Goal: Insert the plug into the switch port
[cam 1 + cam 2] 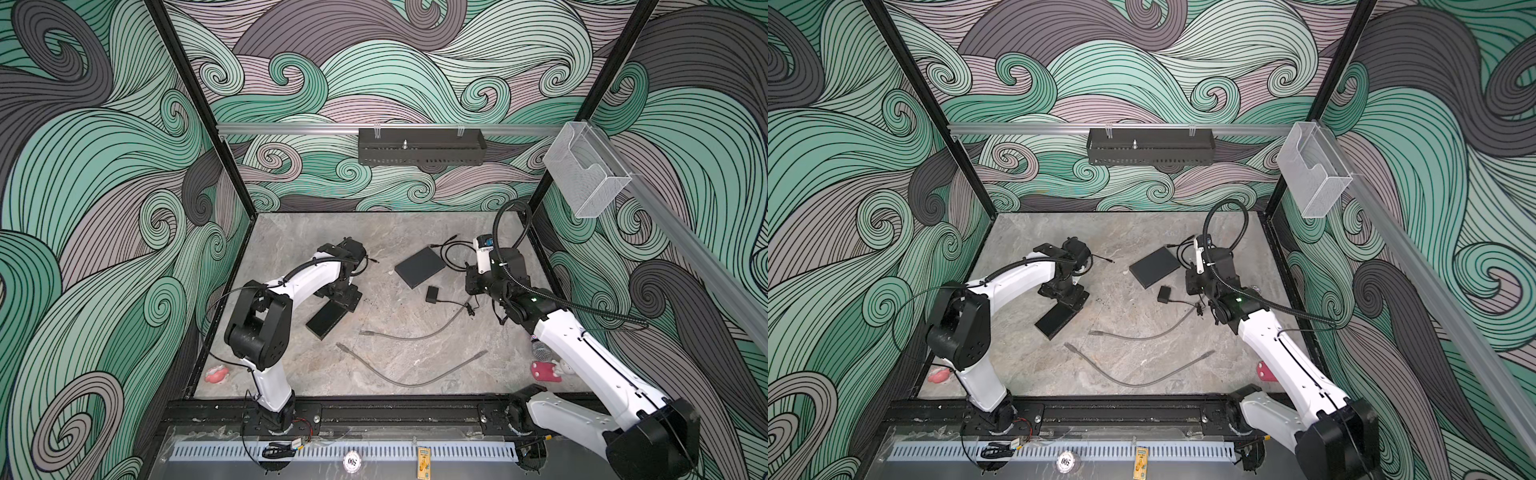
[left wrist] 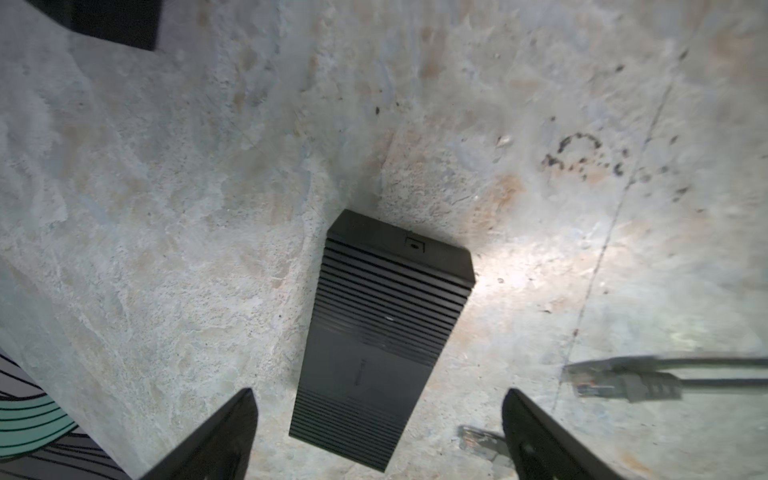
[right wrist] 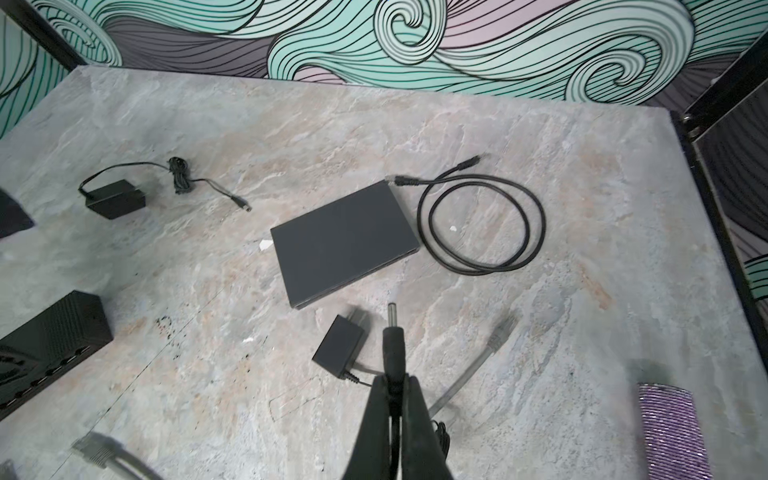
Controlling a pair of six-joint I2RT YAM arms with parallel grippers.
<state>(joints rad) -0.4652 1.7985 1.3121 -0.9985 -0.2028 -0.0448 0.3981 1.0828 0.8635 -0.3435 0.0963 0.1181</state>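
The switch [image 1: 328, 321] [image 1: 1055, 319] is a narrow ribbed black box lying on the stone table, left of centre. In the left wrist view its end face carries the small round switch port [image 2: 415, 245]. My left gripper [image 2: 379, 392] [image 1: 345, 297] hangs open just above the switch [image 2: 382, 332], one finger on each side and apart from it. My right gripper [image 3: 395, 380] [image 1: 471, 286] is shut on the black barrel plug [image 3: 394, 345], whose metal tip sticks out past the fingers. The plug's small black adapter [image 3: 338, 347] [image 1: 433, 294] lies on the table below. The switch [image 3: 50, 332] is far to that gripper's left.
A flat dark-grey box [image 1: 419, 266] [image 3: 345, 241] lies mid-table beside a coiled black cable [image 3: 482, 224]. Two grey network cables [image 1: 409, 332] [image 1: 409, 374] curve across the front; one connector [image 2: 623, 380] lies by the left gripper. A second adapter [image 3: 114, 199] sits further back. Pink toys [image 1: 546, 370] occupy the front corners.
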